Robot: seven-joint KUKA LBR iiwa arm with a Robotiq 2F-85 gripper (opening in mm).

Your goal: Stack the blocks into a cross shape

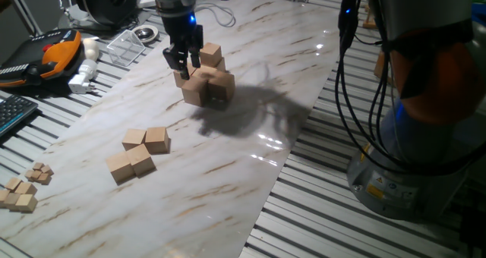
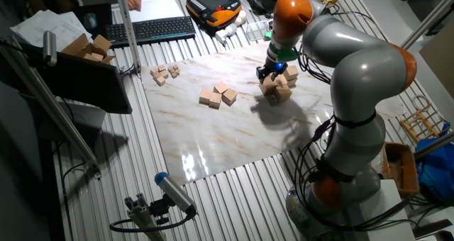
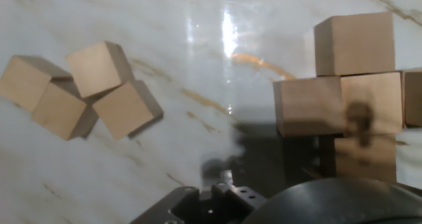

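One fixed view: gripper hung over the left side of the stacked blocks on the marble table; jaws slightly parted, nothing between them; four loose blocks clustered nearer the front left; tiny cubes by the table's left edge.
The other fixed view: gripper at the stack; loose blocks well apart to the left; keyboard beyond the table.
Hand view: stack at right, one block topmost; four loose blocks touching at left; jaws partly in sight at the bottom edge.
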